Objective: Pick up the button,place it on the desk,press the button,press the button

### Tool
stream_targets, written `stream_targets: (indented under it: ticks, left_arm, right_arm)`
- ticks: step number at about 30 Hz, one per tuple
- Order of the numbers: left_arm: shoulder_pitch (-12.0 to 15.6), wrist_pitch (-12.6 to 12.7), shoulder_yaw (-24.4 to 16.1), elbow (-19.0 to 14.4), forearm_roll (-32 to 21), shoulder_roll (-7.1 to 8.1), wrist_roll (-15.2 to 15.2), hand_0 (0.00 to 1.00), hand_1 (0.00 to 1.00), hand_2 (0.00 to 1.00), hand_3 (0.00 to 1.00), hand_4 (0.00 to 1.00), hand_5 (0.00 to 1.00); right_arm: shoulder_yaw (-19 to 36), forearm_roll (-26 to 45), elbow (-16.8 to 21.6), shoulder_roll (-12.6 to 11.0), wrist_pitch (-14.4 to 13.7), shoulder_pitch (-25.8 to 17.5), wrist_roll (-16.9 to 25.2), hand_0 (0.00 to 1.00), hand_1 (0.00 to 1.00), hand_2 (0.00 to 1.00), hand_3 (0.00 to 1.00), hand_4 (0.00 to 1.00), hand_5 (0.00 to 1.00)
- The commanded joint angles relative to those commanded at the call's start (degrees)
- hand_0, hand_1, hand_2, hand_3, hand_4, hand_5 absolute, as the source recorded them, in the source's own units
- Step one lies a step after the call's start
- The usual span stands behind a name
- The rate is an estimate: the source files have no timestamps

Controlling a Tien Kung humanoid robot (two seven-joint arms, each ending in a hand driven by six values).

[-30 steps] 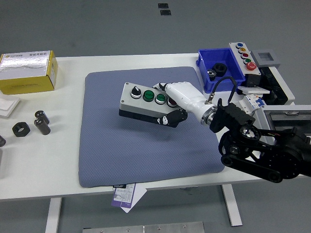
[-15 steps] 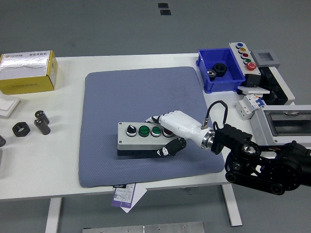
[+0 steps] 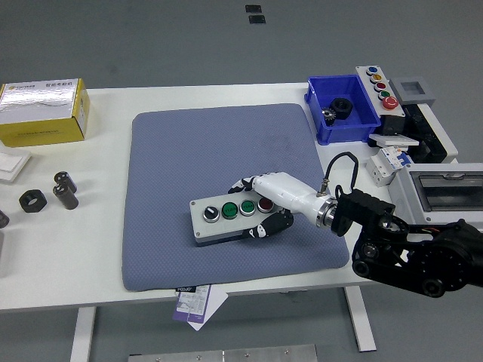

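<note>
Right now the button box [image 3: 229, 219] lies flat on the grey-blue mat [image 3: 226, 188] toward its near edge, with its row of buttons facing up: a black knob, two green ones and a dark red one. Coming in from the right, the right hand [image 3: 264, 205] is clamped on the box's right end, white fingers [image 3: 247, 182] over the far side and the thumb against the near side. Further back on the white counter [image 3: 106, 256], a blue bin [image 3: 341, 110] sits beside the mat's far right corner.
</note>
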Motion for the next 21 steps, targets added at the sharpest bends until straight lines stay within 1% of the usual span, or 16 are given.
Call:
stream_targets:
  ticks: [1, 2, 6, 7, 8, 16, 19, 21]
  left_arm:
    - [0.0, 0.0, -0.1, 0.0, 0.1, 0.0, 0.0, 0.792, 0.773, 0.737, 0.857, 0.765, 0.25]
    - [0.0, 0.0, -0.2, 0.0, 0.2, 0.0, 0.1, 0.791, 0.771, 0.737, 0.856, 0.763, 0.248]
    - [0.0, 0.0, -0.7, 0.0, 0.6, 0.03, 0.2, 0.791, 0.771, 0.737, 0.856, 0.763, 0.248]
    - [0.0, 0.0, -0.8, 0.0, 0.7, 0.03, 0.3, 0.791, 0.771, 0.737, 0.856, 0.763, 0.248]
    - [0.1, 0.0, -0.8, -0.1, 0.7, 0.02, 0.3, 0.789, 0.772, 0.735, 0.856, 0.762, 0.249]
    - [0.1, -0.1, -0.9, -0.1, 0.6, -0.06, 0.2, 0.786, 0.769, 0.735, 0.856, 0.761, 0.247]
    - [0.1, -0.2, -0.8, -0.1, 0.5, -0.11, 0.2, 0.786, 0.769, 0.735, 0.856, 0.761, 0.247]
    - [0.2, -0.2, -0.8, -0.1, 0.5, -0.13, 0.2, 0.784, 0.769, 0.734, 0.854, 0.761, 0.248]
  right_arm:
    - [0.1, 0.2, 0.2, -0.1, 0.2, 0.0, 0.0, 0.928, 0.852, 0.9, 0.878, 0.513, 0.002]
    - [0.1, 0.5, 0.3, -0.2, 0.4, 0.0, 0.0, 0.944, 0.869, 0.913, 0.903, 0.565, 0.002]
    - [0.6, 2.5, 1.4, -0.9, 1.3, 0.1, 0.2, 0.944, 0.869, 0.913, 0.903, 0.565, 0.002]
    - [0.9, 3.7, 1.8, -1.2, 1.9, 0.2, 0.4, 0.944, 0.869, 0.913, 0.903, 0.565, 0.002]
    - [1.2, 5.0, 2.2, -1.5, 2.6, 0.2, 0.7, 0.947, 0.871, 0.915, 0.909, 0.588, 0.002]
    - [4.2, 15.0, 4.2, -3.4, 7.7, 0.4, 2.8, 0.949, 0.874, 0.916, 0.909, 0.592, 0.002]
    - [5.1, 18.1, 5.1, -4.1, 8.8, 0.4, 3.1, 0.949, 0.874, 0.916, 0.909, 0.592, 0.002]
    - [6.0, 19.0, 6.2, -4.7, 9.0, 0.3, 3.0, 0.95, 0.874, 0.919, 0.909, 0.578, 0.005]
